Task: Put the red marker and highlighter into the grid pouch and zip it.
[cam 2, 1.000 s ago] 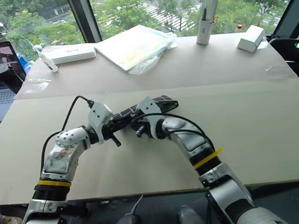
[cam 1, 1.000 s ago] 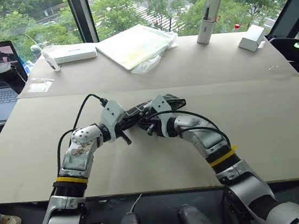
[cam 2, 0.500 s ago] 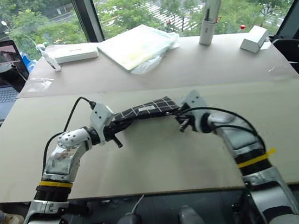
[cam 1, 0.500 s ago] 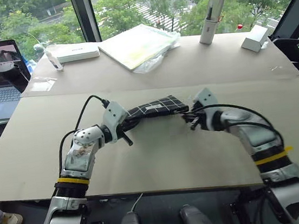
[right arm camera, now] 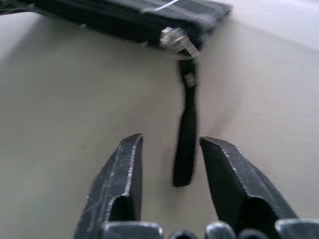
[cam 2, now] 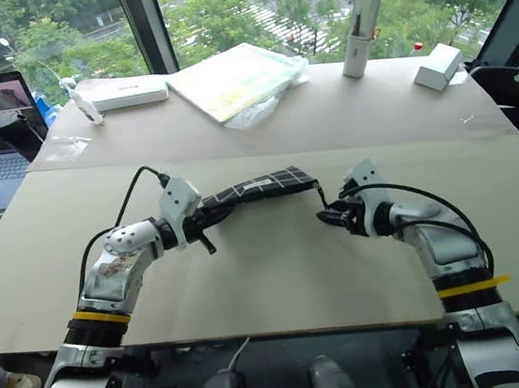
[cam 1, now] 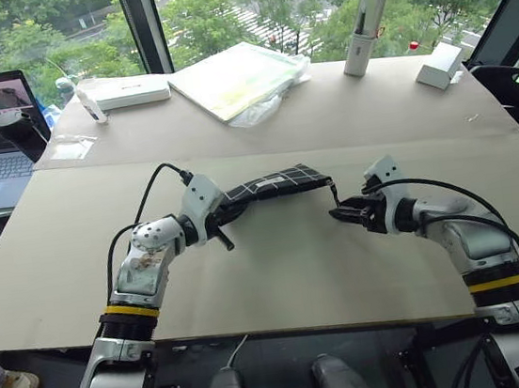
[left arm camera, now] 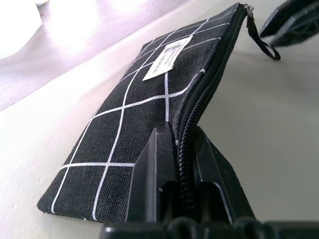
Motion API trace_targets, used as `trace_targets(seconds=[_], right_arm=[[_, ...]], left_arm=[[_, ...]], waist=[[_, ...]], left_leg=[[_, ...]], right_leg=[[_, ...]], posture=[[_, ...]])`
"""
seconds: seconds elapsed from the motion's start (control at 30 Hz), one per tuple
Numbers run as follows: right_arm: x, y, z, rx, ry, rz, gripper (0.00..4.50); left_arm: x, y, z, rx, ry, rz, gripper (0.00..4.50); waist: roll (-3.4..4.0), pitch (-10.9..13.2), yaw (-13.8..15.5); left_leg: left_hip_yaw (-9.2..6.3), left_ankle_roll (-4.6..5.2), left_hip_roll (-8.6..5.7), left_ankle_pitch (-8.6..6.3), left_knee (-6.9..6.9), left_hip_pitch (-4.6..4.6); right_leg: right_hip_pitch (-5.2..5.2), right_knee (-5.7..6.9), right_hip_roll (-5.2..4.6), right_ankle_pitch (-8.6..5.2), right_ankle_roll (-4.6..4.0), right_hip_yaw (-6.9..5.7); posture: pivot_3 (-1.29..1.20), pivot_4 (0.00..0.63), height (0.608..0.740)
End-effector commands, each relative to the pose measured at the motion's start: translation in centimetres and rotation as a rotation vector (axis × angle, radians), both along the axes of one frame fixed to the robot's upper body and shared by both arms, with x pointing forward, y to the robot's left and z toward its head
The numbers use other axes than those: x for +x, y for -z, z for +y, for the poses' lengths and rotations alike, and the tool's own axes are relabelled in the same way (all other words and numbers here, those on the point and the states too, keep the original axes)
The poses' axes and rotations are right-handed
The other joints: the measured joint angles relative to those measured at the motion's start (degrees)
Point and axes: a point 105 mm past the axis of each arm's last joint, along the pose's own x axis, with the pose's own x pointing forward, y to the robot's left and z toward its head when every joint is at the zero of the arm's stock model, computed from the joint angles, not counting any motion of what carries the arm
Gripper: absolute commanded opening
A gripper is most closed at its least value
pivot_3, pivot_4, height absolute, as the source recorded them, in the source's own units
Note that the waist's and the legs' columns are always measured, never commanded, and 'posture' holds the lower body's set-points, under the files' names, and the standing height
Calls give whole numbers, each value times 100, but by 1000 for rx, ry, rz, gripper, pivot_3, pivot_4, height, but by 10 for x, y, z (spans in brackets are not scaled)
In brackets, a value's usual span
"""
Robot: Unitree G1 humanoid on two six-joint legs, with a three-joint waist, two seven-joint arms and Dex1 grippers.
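The grid pouch (cam 1: 273, 185) is held just above the cardboard-covered table (cam 1: 279, 277), one end pinched, the far end sagging free. Soft, light fabric is judged here: it droops under its own weight, so it is best taken by the zipper seam or by the pull cord (right arm camera: 186, 134). The seam is clamped between the pressed-together fingers (left arm camera: 154, 174) of the left gripper (cam 1: 214, 220), the zipper teeth running up between them and looking closed along their length. The cord dangles from the slider at the far end. The right gripper (right arm camera: 172, 164) is spread, the cord hanging between its jaws, nothing gripped. Contact with the cord cannot be told.
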Motion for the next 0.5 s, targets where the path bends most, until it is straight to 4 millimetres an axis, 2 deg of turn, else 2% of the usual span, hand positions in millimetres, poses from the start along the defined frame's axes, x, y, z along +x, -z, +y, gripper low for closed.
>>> trace_targets(seconds=[0.03, 0.23, 0.3, 0.4, 0.47, 0.5], right_arm=[[-13, -19, -12, 62, -38, 5, 3135], [-38, -24, -63, -21, -34, 10, 3135], [-52, -32, -79, -46, -57, -28, 3135], [-77, -47, -93, -30, -98, -73, 3135], [-87, -49, -98, -15, -93, -77, 3135], [-88, -47, -101, -16, -75, -78, 3177]], left_arm=[[0, -12, -12, -8, 57, -57, 0], [-2, -13, -27, 3, 138, -96, 0], [-4, -14, -35, 14, 184, -121, 0], [-8, -13, -46, 42, 257, -156, 0], [-7, -8, -52, 71, 280, -171, 0], [-7, -5, -56, 76, 288, -168, 397]], waist=[[0, 0, 30], [0, 1, 150], [0, 1, 148], [1, 1, 161], [1, 1, 148], [1, 1, 135]], left_leg=[[0, 0, 0, 0, 0, 0], [-1, 0, -5, 0, 2, -1], [-1, 0, -5, 0, 4, 0], [-2, 1, -6, 1, 4, 0], [-3, 1, -6, 1, 4, 1], [-3, 1, -6, 1, 5, 5]], right_leg=[[1, 0, 0, 0, 0, 0], [6, -5, -2, -2, 4, 0], [6, -5, -2, -3, 4, 3], [8, -5, -1, -5, 8, 3], [12, -7, -1, -5, 8, 3], [17, -8, -1, -5, 8, 4]], posture=[[0, 150, 740], [0, 150, 740], [0, 150, 740], [0, 150, 740], [0, 150, 740], [0, 150, 740]])
